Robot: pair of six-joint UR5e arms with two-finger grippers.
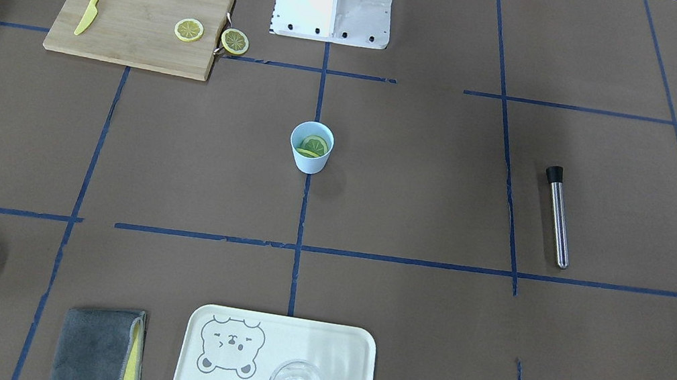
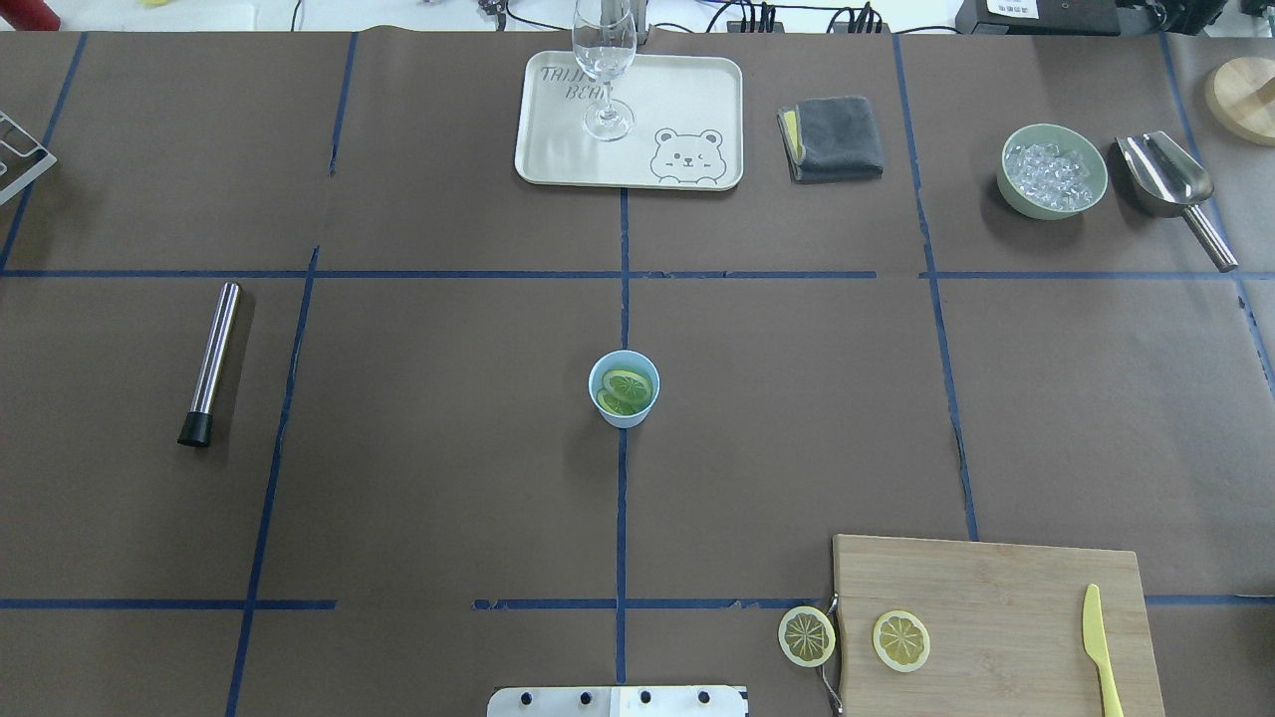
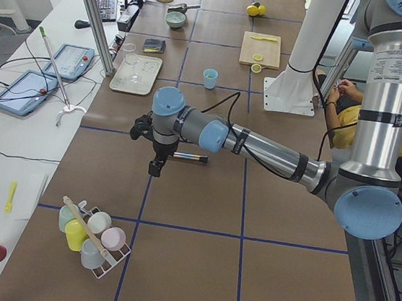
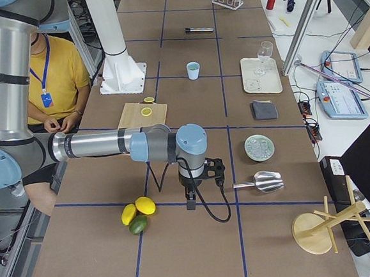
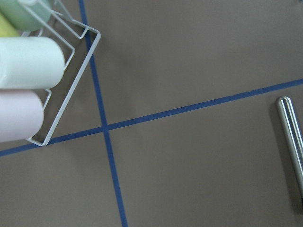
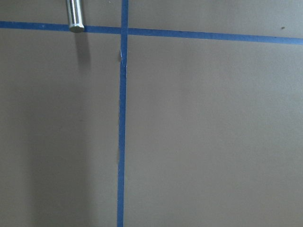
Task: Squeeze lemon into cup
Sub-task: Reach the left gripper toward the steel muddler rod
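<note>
**Squeeze lemon into cup: partly done by the look of it, with both arms out at the table's ends.**

The brown paper-covered table (image 2: 448, 478) is open all round its centre. The rectangular bamboo cutting board (image 2: 1006, 607) lies near the robot's base on its right. One yellow lemon slice (image 2: 901, 640) is on it and a second slice (image 2: 807, 635) lies just off its edge by the wire loop; I judge both are left to do. The small light-blue plastic cup (image 2: 624, 418) stands upright and alone mid-table, with yellow-green lemon slices (image 2: 629, 385) inside. The left gripper (image 3: 157, 166) and right gripper (image 4: 190, 202) hang far from the cup and show only side-on, so I cannot tell their finger spread.
</note>
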